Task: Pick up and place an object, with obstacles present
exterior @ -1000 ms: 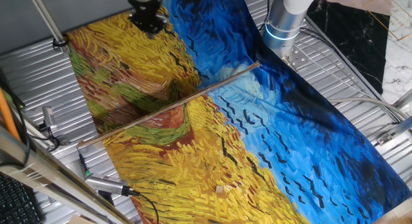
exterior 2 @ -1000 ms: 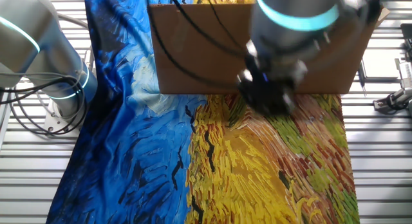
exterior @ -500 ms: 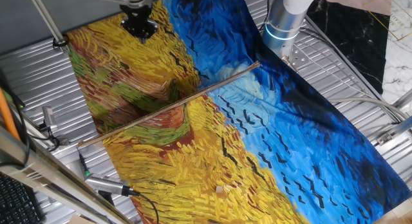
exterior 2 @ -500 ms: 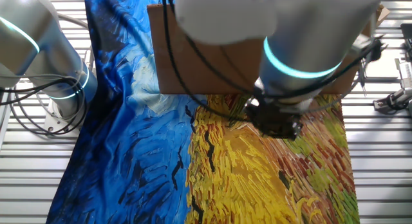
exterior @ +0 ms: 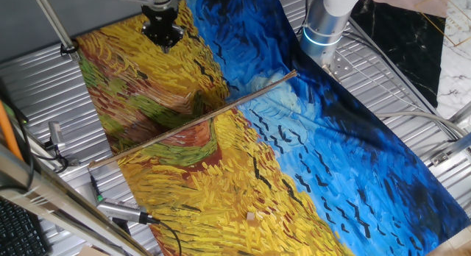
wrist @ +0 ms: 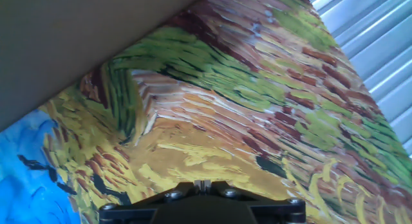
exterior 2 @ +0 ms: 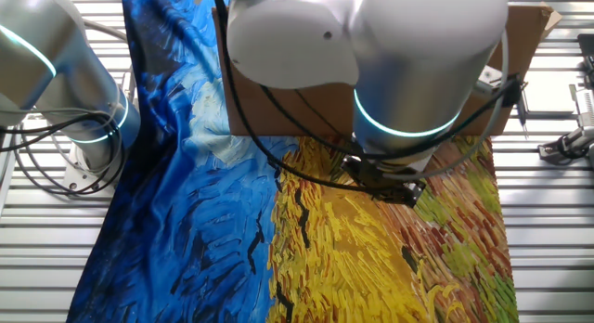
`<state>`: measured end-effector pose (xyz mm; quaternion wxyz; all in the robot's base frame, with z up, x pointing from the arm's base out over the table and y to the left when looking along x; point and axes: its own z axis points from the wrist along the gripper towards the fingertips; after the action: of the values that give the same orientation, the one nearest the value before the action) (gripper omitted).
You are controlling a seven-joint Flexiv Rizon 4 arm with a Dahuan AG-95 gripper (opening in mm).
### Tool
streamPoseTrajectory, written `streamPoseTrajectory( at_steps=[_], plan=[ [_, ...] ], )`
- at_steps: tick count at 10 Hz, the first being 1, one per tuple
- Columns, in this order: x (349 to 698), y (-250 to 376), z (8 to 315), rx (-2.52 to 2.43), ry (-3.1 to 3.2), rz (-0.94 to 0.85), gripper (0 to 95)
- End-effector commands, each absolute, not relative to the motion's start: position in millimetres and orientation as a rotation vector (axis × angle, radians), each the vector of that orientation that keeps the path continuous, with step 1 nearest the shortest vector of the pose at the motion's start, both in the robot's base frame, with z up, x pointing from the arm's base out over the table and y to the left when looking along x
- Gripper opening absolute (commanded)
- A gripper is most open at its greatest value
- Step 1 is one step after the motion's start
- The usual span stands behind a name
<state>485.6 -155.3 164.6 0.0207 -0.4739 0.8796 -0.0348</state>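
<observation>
The object (exterior: pixel 252 216) is a tiny pale tan block lying on the yellow part of the painted cloth, near the front edge in one fixed view. My gripper (exterior: pixel 163 37) hangs far from it, over the cloth's far left corner, on the other side of the upright cardboard board (exterior: pixel 193 121). In the other fixed view the board (exterior 2: pixel 278 72) hides the object and the gripper (exterior 2: pixel 390 186) sits below my arm. The hand view has the gripper (wrist: pixel 203 185) at its bottom edge, its pale pads pressed together with nothing between them.
The cardboard board stands across the cloth (exterior: pixel 316 160) as a long thin brown edge from above. A second robot base (exterior: pixel 325 26) stands at the far side, also seen as a robot base (exterior 2: pixel 65 91). Cables and tools (exterior: pixel 118 210) lie along the left table edge.
The gripper moved slightly down over the far corner in one fixed view. In the other fixed view the arm swung closer and now covers much of the board.
</observation>
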Motion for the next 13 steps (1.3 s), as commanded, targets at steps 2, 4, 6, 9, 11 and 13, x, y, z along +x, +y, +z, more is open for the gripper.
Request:
streamPoseTrajectory(
  at_steps=[2, 4, 6, 9, 11, 13],
  plan=[
    [484, -156, 172, -1.482, 2.726, -0.110, 0.0],
    [481, -155, 188, -1.442, 2.773, -0.107, 0.0],
    [481, -155, 188, -1.405, 2.829, -0.083, 0.0],
    [481, -155, 188, -1.412, 2.842, -0.083, 0.0],
    [485, -158, 180, -1.402, 2.852, -0.089, 0.0],
    [499, -171, 158, -1.402, 2.832, -0.052, 0.0]
  ],
)
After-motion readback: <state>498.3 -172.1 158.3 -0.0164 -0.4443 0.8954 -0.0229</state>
